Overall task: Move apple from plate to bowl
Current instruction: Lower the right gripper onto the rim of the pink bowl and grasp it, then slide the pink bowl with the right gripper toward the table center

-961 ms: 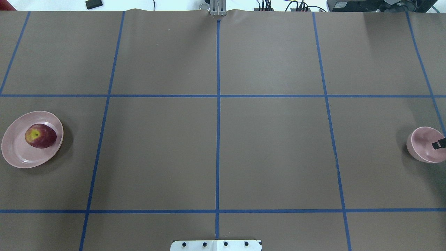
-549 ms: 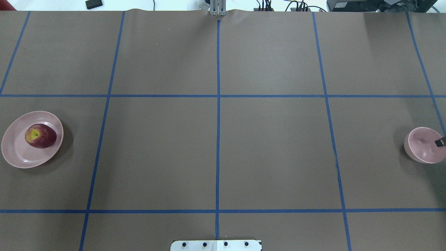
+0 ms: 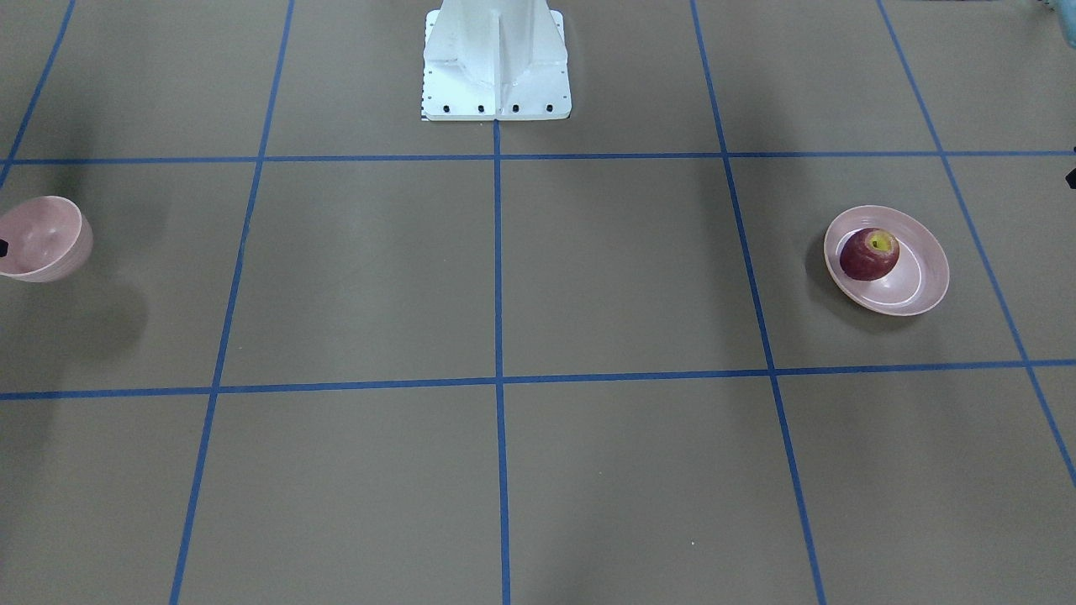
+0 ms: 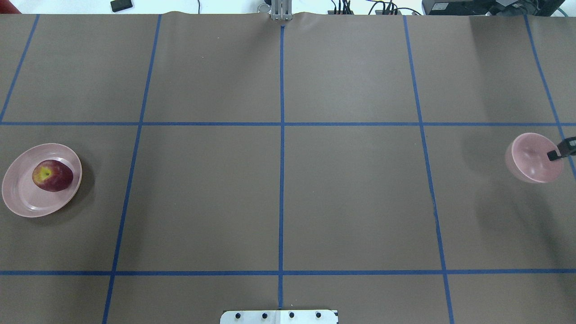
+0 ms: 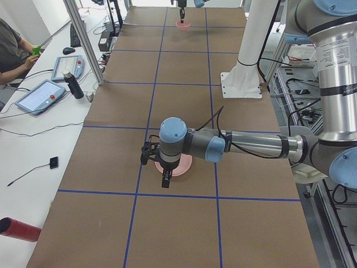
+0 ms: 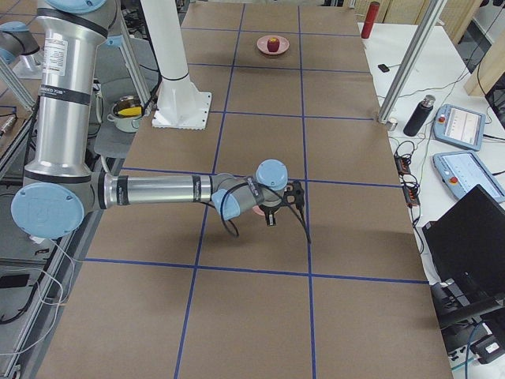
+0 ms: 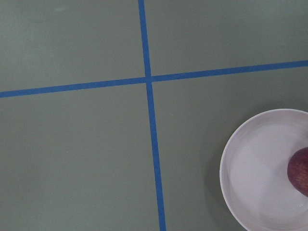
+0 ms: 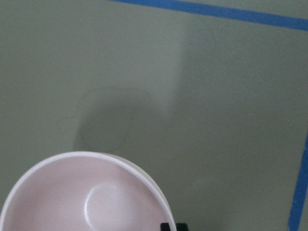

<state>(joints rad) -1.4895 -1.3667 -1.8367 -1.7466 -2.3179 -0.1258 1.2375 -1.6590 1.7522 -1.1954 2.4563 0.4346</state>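
The dark-red apple (image 4: 52,175) lies in the shallow pink plate (image 4: 22,198) at the table's left end; both also show in the front view, apple (image 3: 868,254) in plate (image 3: 920,286). The small pink bowl (image 4: 531,159) hangs tilted above the table at the right end, its shadow apart from it. My right gripper (image 4: 554,155) is shut on its rim; the right wrist view shows the bowl (image 8: 72,202) just below the camera. My left gripper (image 5: 159,170) hovers over the plate's near side. It is wide open. The left wrist view shows the plate (image 7: 255,168) and the apple's edge (image 7: 299,171).
The white robot base (image 3: 496,63) stands at the table's middle near edge. Blue tape lines divide the brown table cover. A side bench with tablets (image 5: 39,96) and a bottle (image 5: 73,85) runs along the far side.
The bowl has risen off the table in my right gripper and moved farther from the robot and slightly left. The apple and plate have not moved.
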